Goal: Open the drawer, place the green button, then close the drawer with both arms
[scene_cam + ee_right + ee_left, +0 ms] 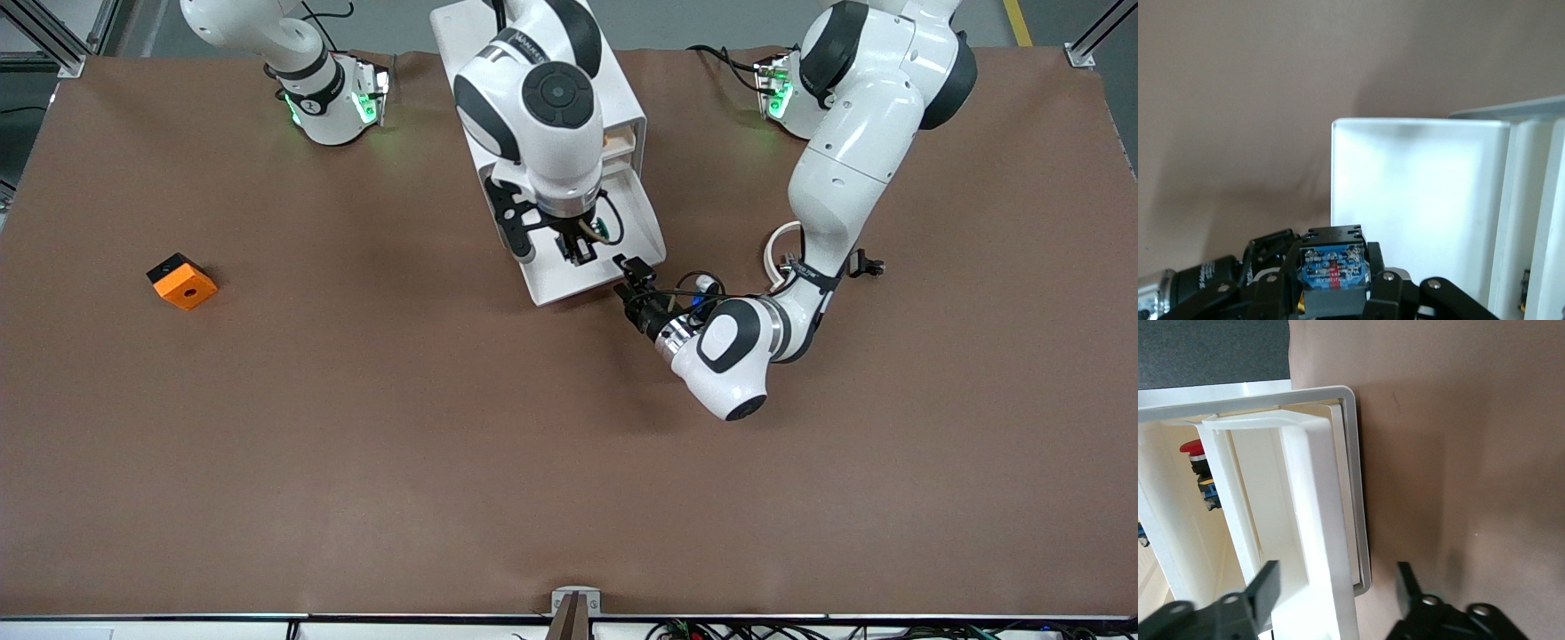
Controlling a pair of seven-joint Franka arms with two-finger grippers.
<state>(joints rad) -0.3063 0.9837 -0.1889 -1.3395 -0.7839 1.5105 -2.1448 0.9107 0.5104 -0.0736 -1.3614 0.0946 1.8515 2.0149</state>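
The drawer [642, 224], lowest tray of the white cabinet [625, 108], is pulled out toward the front camera. My right gripper [578, 252] hangs over the drawer's inside, shut on the button [1331, 277]. Only the button's black body with its blue label shows, and its cap is hidden. The drawer's white floor [1418, 200] lies well below it. My left gripper [630, 276] is at the drawer's front corner toward the left arm's end of the table. It is open [1338, 577], its jaws standing either side of the drawer's front wall [1318, 500] without gripping it.
An orange cube with a black hole [181, 281] lies toward the right arm's end. A white arc [775, 244] and small black clips [869, 264] lie beside the left arm. A red-capped part [1191, 448] sits inside the cabinet.
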